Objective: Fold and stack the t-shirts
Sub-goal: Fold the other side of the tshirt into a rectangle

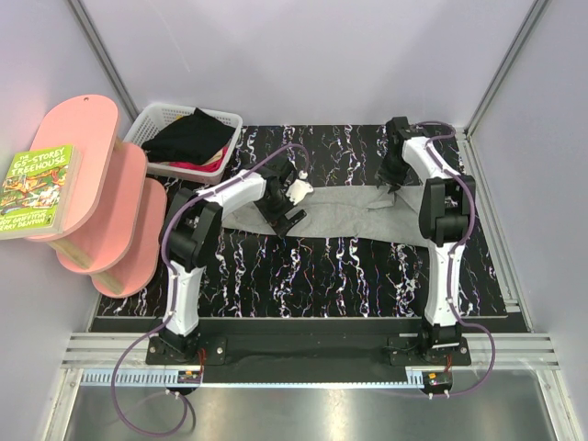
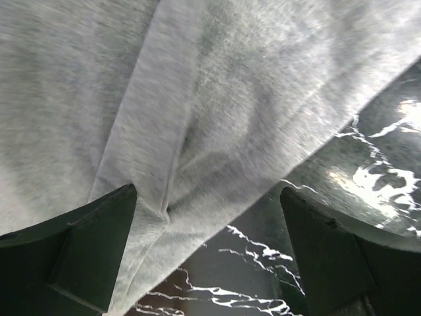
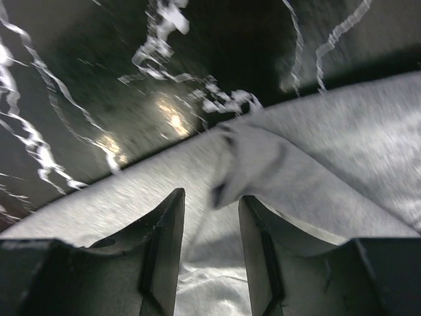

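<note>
Two robot arms reach over a black counter (image 1: 322,276) veined with white. The light heather-grey t-shirt (image 1: 358,220) lies across the counter's middle as a long, narrow band running left to right, rumpled at its right end. The left gripper (image 1: 287,219) hangs over the band's left end with its jaws spread wide and nothing between them. Its wrist view shows grey cloth with a lengthwise fold line below the two dark fingers (image 2: 99,250), and the shirt's edge crossing diagonally onto bare counter. The right gripper (image 1: 390,186) is down at the band's right end, near the back of the counter. Its jaws stand partway closed, and a raised ridge of grey cloth sits in the narrow gap at their tips. Whether they already pinch that ridge cannot be told. The black t-shirt (image 1: 188,138) lies heaped in a white plastic lattice basket (image 1: 234,124) at the counter's back left corner, well apart from the grey one, with a strip of red and pale cloth showing beneath it. To the left of the counter stands a pink shelf unit (image 1: 101,184) with rounded tiers. A green paperback (image 1: 41,188) titled "The 65-Storey Treehouse" lies on its top tier.
</note>
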You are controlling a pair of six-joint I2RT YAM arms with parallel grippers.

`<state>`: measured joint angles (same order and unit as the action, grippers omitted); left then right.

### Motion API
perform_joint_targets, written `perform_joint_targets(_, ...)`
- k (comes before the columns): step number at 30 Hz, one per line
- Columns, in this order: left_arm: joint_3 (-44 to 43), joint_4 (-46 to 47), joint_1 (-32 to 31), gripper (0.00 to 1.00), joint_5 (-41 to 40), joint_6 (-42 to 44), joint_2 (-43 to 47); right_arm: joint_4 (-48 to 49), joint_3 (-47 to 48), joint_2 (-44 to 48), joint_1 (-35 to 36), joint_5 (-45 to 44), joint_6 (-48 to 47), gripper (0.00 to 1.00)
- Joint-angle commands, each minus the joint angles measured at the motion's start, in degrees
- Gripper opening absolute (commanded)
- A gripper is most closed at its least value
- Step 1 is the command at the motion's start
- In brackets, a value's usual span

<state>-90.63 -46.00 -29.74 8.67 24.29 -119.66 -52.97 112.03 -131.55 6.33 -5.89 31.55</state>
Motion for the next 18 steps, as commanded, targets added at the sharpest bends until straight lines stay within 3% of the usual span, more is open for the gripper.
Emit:
perform_joint_targets(1,-0.78,0.91,0.12,0.99,-0.14,1.11,-0.14,-0.29,9.49,-2.74,-0.70,2.46,0.35,0.46)
perform_joint_targets(6,1.15,1.17,0.12,0.99,0.12,1.28,0.56,-5.10,23.82,-9.77,-2.28,5.01,0.70,0.46)
perform_joint_targets(10,2.03,1.26,0.12,0.99,0.04,1.02,1.44,-11.44,43.74,-16.89,-3.95,5.80,1.23,0.46)
perform_joint_targets(12,2.47,1.35,0.03,0.99,0.12,0.84,2.14,-14.86,47.13,-17.87,-4.39,5.54,1.06,0.44)
perform_joint_targets(14,3.00,1.35,0.03,0.99,0.47,0.75,2.50,-15.23,43.39,-13.59,-4.48,4.75,-0.17,0.43)
perform_joint_targets(17,3.53,1.44,0.03,0.99,0.04,0.75,3.29,-14.01,30.92,-3.92,-4.39,1.95,-1.76,0.42)
perform_joint_targets(18,3.79,1.44,0.12,0.99,-0.05,0.84,3.46,-12.87,22.79,-1.02,-4.31,1.41,-1.84,0.42)
